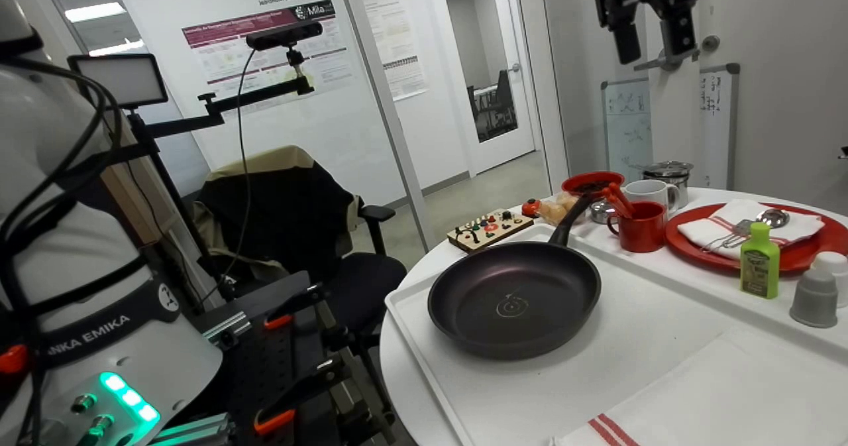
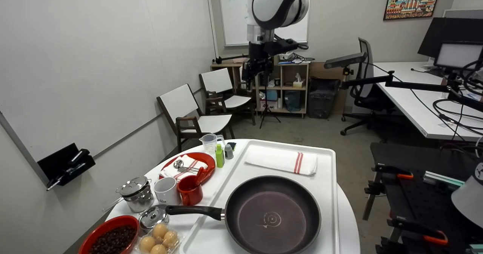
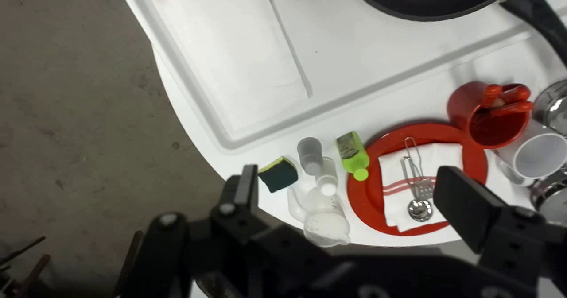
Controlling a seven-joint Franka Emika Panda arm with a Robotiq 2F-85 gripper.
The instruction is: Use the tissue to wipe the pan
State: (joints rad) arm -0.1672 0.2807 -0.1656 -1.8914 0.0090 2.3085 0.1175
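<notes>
Shallow, round, black coated frying pan (image 2: 272,225) on a white rectangular tray (image 2: 325,184); the tissue is a folded white cloth on the same tray.

In an exterior view the pan sits up front, its long black handle (image 2: 194,211) pointing to nine o'clock over the tray's rim; likely rigid, fairly heavy and slick inside, best steadied by mid-handle. The tissue should be light and soft, so pinch it gently at its middle. Farther back, at twelve o'clock, lies the folded white cloth with red stripes (image 2: 277,159); beyond it, near twelve, the jaws hang high, wide apart, holding nothing.
</notes>
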